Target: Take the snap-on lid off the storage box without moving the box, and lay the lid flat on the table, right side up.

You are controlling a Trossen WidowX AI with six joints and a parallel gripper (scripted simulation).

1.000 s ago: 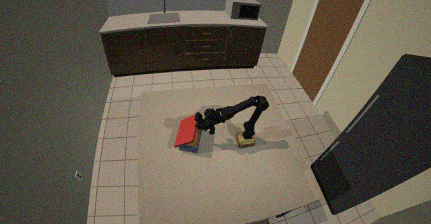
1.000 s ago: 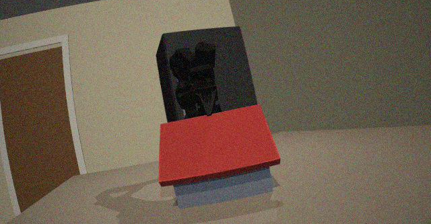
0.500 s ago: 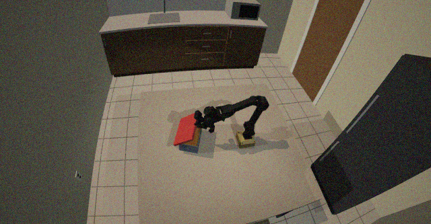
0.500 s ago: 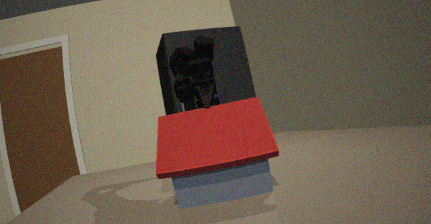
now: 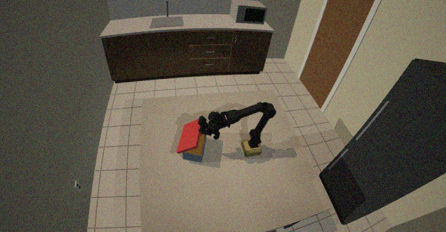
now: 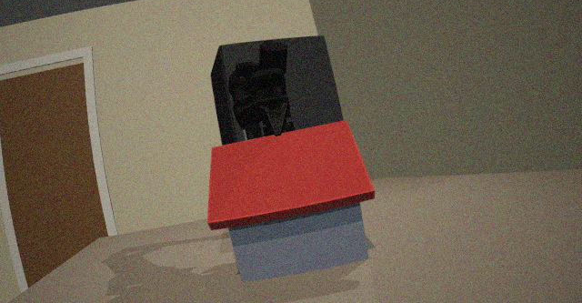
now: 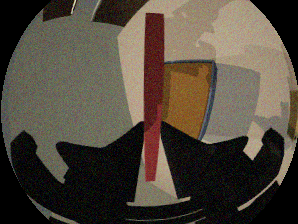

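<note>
The red lid (image 5: 189, 136) (image 6: 291, 171) (image 7: 154, 65) is tilted over the blue storage box (image 5: 193, 156) (image 6: 300, 248) (image 7: 215, 90). The lid's edge nearest the arm is raised, and its opposite edge is low, out past the box's far side. Whether that low edge touches the box cannot be told. The box's orange inside shows under the raised side. My gripper (image 5: 203, 132) (image 6: 277, 134) (image 7: 152, 124) is shut on the raised edge of the lid, near its middle. The box stands upright. The lid hides part of its rim.
The arm's yellow base (image 5: 251, 150) stands to the right of the box on the same pale surface (image 5: 209, 197). The arm arches between base and lid. A kitchen counter (image 5: 195, 21) is at the back, and a dark fridge (image 5: 394, 134) is at the right.
</note>
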